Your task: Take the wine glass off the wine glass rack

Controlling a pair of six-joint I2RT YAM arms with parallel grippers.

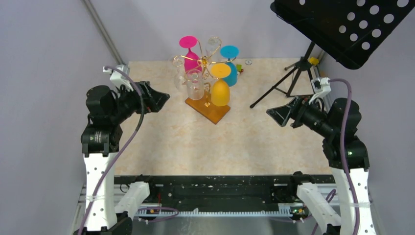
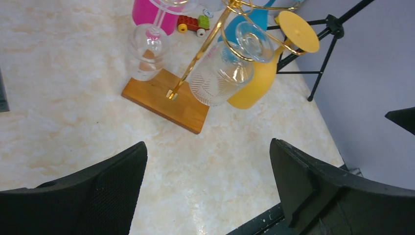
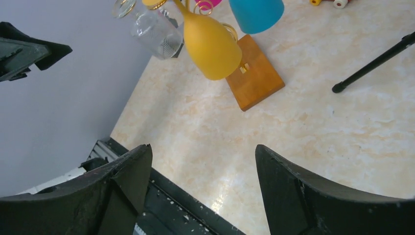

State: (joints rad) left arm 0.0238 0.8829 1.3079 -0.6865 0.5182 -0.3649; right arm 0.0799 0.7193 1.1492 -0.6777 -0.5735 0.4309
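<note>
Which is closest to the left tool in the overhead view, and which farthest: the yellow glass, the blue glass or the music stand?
From the left tool:
1. The yellow glass, hanging at the front.
2. The blue glass, behind it, toward the back.
3. The music stand, far right.

**Six Glasses on One Rack**

There is one wine glass rack (image 1: pixel 208 108) on the one desk (image 1: pixel 171 142). Six wine glasses hang from it. Three are coloured: one pink glass (image 1: pixel 190 58), one blue glass (image 1: pixel 230 68) and one yellow glass (image 1: pixel 220 90). Three are clear: one ribbed glass (image 1: pixel 195 84), one plain glass (image 1: pixel 178 73) and one faint rear glass (image 1: pixel 213 46). There is one music stand (image 1: pixel 342 24) and one small toy vehicle (image 2: pixel 193 23). Two grippers show: the left gripper (image 2: pixel 208 147) and the right gripper (image 3: pixel 203 149).
</note>
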